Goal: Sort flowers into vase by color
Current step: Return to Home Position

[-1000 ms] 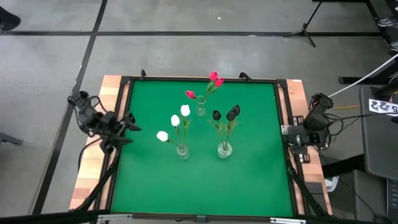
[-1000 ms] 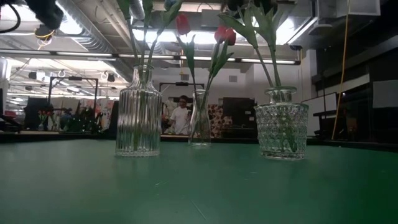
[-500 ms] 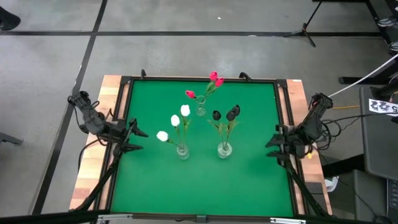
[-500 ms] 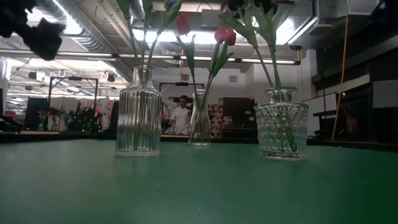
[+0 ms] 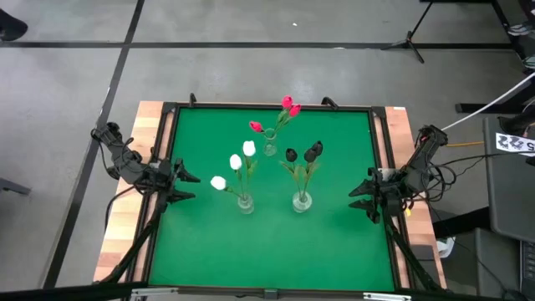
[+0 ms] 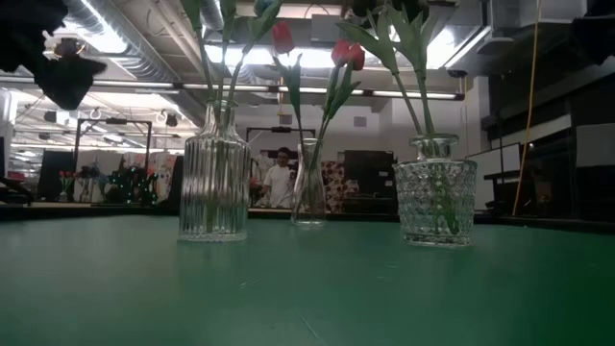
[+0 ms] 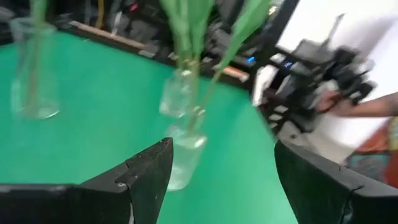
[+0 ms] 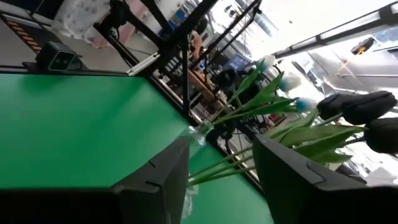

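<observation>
My left tool (image 5: 187,186) hovers over the table's (image 5: 251,251) left edge, my right tool (image 5: 359,196) over its right edge, both part open, flowers (image 5: 249,149) between them.

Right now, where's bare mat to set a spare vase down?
Widest bare mat: the strip between the white-tulip vase, the black-tulip vase and its robot-side edge. The far corners either side of the red-tulip vase are bare too. Crowded: the three-vase middle, plus mid side edges where the left fingers and right fingers reach in.
</observation>
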Robot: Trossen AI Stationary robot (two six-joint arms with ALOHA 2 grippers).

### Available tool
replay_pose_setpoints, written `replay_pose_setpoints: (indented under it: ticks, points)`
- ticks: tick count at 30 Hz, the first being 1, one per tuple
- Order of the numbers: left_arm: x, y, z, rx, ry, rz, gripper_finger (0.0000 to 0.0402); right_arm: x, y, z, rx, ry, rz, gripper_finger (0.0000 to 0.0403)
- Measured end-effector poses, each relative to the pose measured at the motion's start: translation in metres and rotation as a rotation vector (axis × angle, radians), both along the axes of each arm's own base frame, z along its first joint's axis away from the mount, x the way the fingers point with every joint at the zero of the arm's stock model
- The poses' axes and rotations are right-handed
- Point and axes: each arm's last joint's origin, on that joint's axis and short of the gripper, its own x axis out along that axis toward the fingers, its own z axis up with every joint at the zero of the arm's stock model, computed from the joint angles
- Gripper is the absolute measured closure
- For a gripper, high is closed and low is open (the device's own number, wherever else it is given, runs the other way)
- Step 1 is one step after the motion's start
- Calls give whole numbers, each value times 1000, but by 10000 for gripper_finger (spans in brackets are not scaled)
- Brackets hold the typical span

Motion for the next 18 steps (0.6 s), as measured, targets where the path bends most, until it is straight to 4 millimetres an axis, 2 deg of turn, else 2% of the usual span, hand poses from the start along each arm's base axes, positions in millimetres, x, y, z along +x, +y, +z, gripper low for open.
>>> replay_pose_setpoints:
  ticks: [4,7,9,13,18]
  points:
    - [0,-3,8,2,-67,-83,128,0,-1,0,13,3,-23,226]
    - [2,-3,7,-41,-74,-74,128,0,-2,0,15,6,-60,226]
    - [6,-5,1,-71,-111,-61,128,1,-3,0,18,8,-93,226]
    - [16,-10,-22,-117,-193,-145,128,1,-4,1,28,6,-147,226]
    - [20,-4,-21,-114,-194,-186,128,1,-5,2,41,-4,-157,226]
